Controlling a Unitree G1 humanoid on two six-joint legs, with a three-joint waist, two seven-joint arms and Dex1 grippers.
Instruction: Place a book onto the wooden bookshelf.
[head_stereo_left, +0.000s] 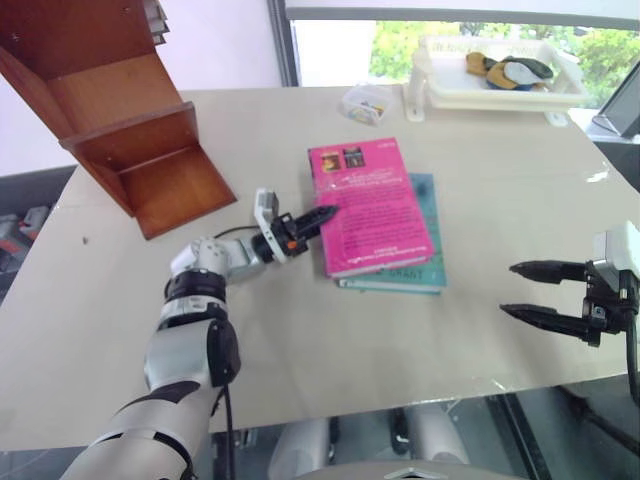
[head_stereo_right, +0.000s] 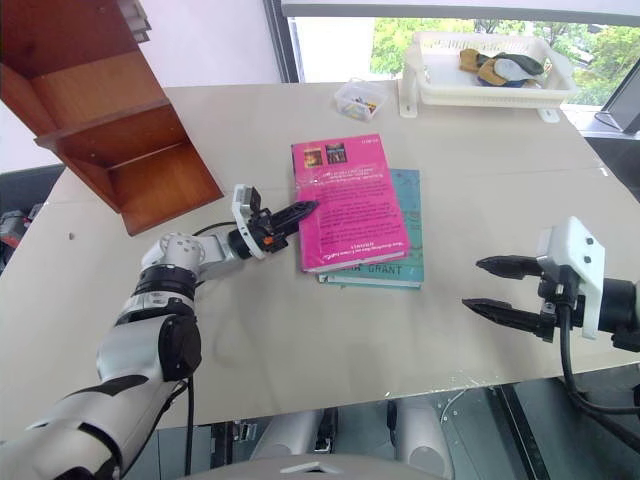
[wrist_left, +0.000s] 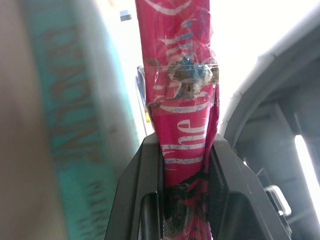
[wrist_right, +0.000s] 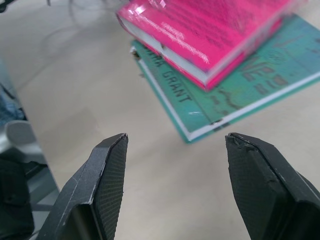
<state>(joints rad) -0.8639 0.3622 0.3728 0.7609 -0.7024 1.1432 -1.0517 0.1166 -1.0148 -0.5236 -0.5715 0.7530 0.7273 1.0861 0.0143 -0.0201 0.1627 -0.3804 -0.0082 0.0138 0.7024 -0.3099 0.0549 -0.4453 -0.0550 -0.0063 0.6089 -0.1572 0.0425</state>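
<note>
Right gripper (head_stereo_right: 487, 286) hangs spread and empty; left gripper (head_stereo_left: 322, 217) pinches the book (head_stereo_left: 368, 205) by its spine atop the teal book (head_stereo_left: 425, 262).

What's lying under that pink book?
A teal-green book lies under the pink book, flat on the table. Its right and near edges stick out, with lettering showing; the rest of its cover is hidden.

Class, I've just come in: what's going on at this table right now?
The robot's left pincer is clamped on the spine of the bright pink paperback book, which lies on a teal-green book on the beige table. The right pincer hangs open, apart from both books. The reddish-brown wooden bookshelf sits far left; the pink book is not yet on it.
</note>
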